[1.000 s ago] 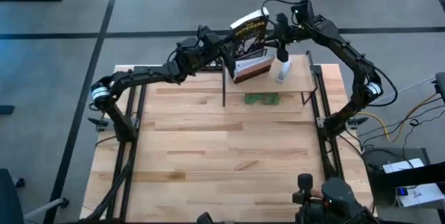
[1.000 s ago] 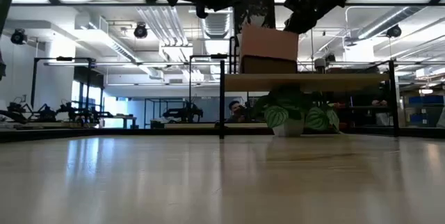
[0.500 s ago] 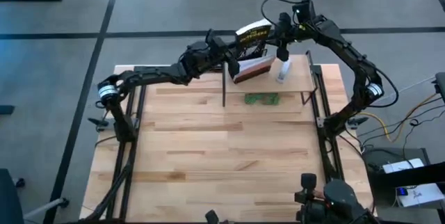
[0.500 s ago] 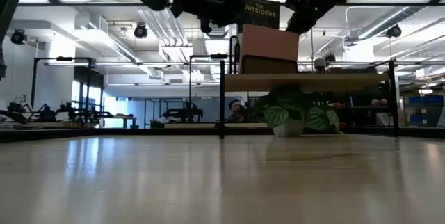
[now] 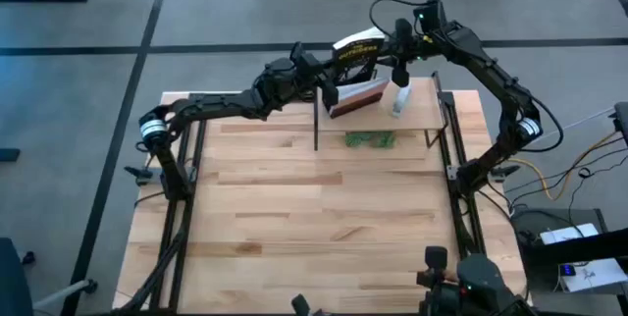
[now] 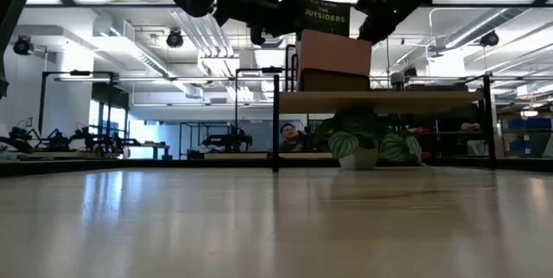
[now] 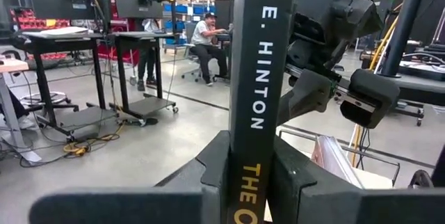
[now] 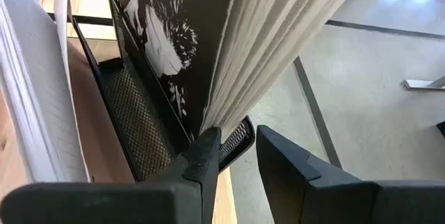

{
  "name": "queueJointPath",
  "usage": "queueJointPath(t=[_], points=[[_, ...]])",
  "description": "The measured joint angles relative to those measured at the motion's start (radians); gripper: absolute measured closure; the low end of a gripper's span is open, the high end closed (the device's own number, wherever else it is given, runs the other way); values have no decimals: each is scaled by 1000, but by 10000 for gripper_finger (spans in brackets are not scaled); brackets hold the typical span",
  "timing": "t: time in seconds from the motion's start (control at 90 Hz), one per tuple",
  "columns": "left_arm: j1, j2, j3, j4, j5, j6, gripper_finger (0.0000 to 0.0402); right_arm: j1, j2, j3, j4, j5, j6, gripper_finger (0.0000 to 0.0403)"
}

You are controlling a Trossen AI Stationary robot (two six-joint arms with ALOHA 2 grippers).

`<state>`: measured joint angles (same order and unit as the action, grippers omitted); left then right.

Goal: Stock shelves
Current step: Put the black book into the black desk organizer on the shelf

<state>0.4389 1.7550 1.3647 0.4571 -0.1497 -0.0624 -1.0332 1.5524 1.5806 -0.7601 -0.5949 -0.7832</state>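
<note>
The worktop (image 5: 294,208) carries the shelf (image 5: 422,110) at its far edge, a plant (image 6: 363,144) under it. On the shelf's left part stands a black wire rack (image 8: 132,106) with books (image 5: 355,95). My left pincer (image 7: 250,182) pinches the book (image 5: 355,46) by its spine, tilted above the rack. My right pincer (image 8: 233,158) is spread around the page edges, not yet gripping. The paperback looks light and floppy; holding the spine seems firmest.

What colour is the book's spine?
Black spine, with white and yellow letters; the left wrist view shows it best.
</note>
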Motion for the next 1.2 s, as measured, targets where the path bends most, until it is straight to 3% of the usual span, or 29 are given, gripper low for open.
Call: queueJointPath(t=[0.244, 0.833, 0.967, 1.2], points=[[0, 0, 0, -49, 2, -22, 324, 2, -19, 0, -2, -16, 33, 313], [-1, 0, 0, -39, 2, -17, 337, 17, -89, 0, -12, -7, 52, 263], [-2, 0, 0, -31, 11, 7, 370, 17, -92, 0, -13, -7, 52, 266], [-3, 11, 0, 44, 29, 17, 370, 17, -100, 0, -17, -7, 51, 284]])
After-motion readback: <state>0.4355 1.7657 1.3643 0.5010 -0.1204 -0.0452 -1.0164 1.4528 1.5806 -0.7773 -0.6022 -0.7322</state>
